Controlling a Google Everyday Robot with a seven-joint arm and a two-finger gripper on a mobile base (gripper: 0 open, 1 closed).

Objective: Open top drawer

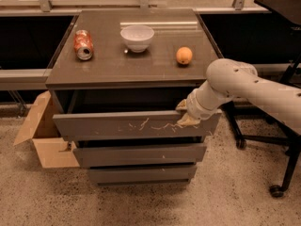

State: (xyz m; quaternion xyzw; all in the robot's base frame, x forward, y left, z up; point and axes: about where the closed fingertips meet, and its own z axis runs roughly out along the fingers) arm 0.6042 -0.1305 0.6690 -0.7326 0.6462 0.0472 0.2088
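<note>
Since the panel has no handle, the gripper [184, 114] clamps the upper lip of the top drawer [117, 125], which stretches leftward from it and stands partly open.

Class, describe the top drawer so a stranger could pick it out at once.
Find the dark cabinet carrying a bowl, can and orange. Its top drawer is the uppermost of three fronts, with the gripper at its right upper edge. Unlike the two plain fronts below, it is taller and scratched whitish.
</note>
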